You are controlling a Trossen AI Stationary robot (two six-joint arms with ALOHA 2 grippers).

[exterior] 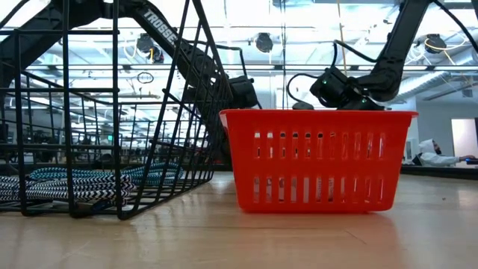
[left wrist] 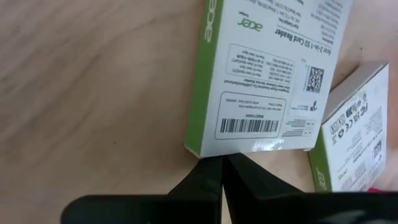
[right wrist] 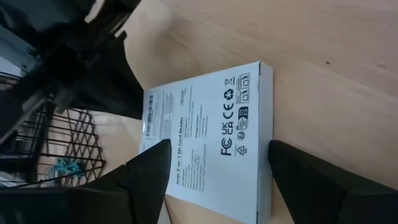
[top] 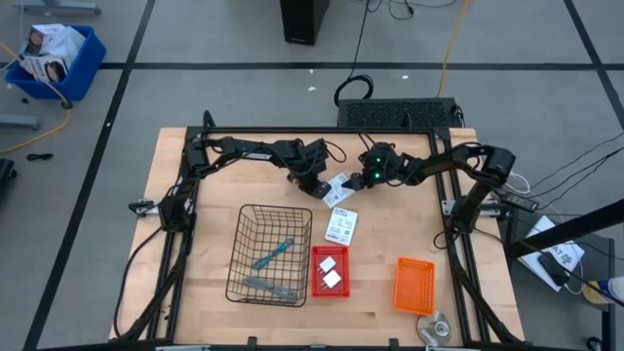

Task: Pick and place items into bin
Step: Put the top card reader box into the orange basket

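Wire basket [top: 265, 255] holding braided cords [top: 272, 254], left gripper [top: 318, 188] pinched closed, right gripper [top: 359, 180] spread wide

My two arms [top: 253, 151] are black with thin black cables, white letters, and a small green light [top: 373, 176].

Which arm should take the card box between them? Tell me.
Right. The right gripper is open with fingers either side of the card box; the left gripper is shut beside it.
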